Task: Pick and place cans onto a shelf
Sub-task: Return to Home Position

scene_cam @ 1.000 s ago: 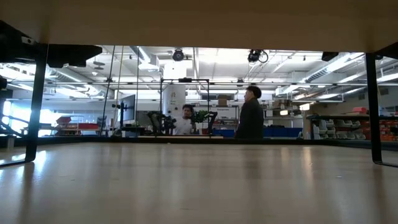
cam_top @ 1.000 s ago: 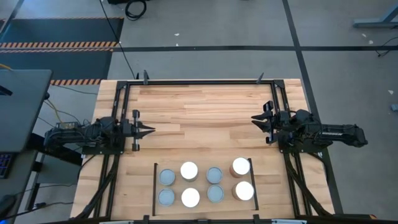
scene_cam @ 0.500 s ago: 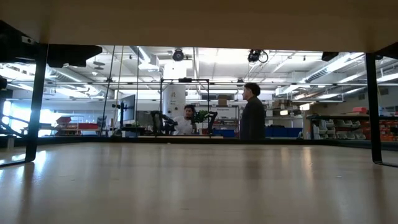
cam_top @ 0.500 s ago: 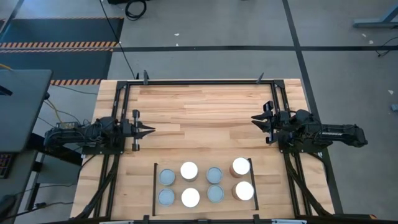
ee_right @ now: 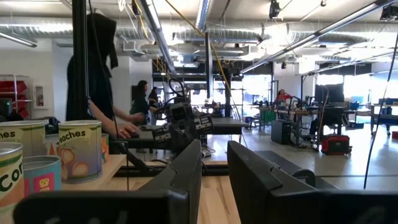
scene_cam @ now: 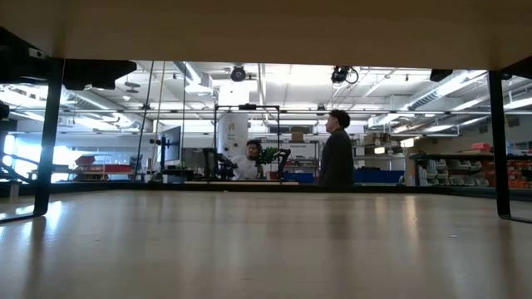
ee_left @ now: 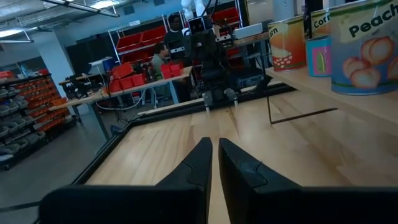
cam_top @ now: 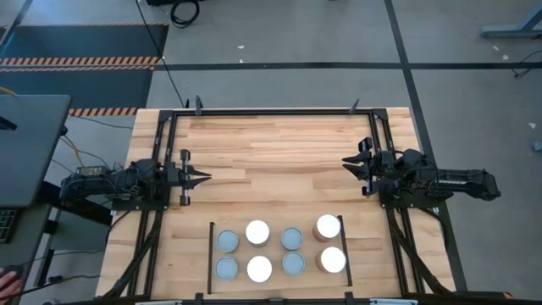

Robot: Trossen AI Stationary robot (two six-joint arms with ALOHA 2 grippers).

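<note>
Several cans stand upright in two rows on the shelf, a light-wood panel between thin black rails at the table's near edge. Some have grey-blue tops, some white tops. My left gripper is shut and empty above the table's left side, pointing right. My right gripper is slightly open and empty above the right side, pointing left. The left wrist view shows a peach can and a corn can. The right wrist view shows a peach can.
A black frame runs around the tabletop. Bare wood lies between the two grippers. The low view shows black uprights at both sides and people in the room beyond the table.
</note>
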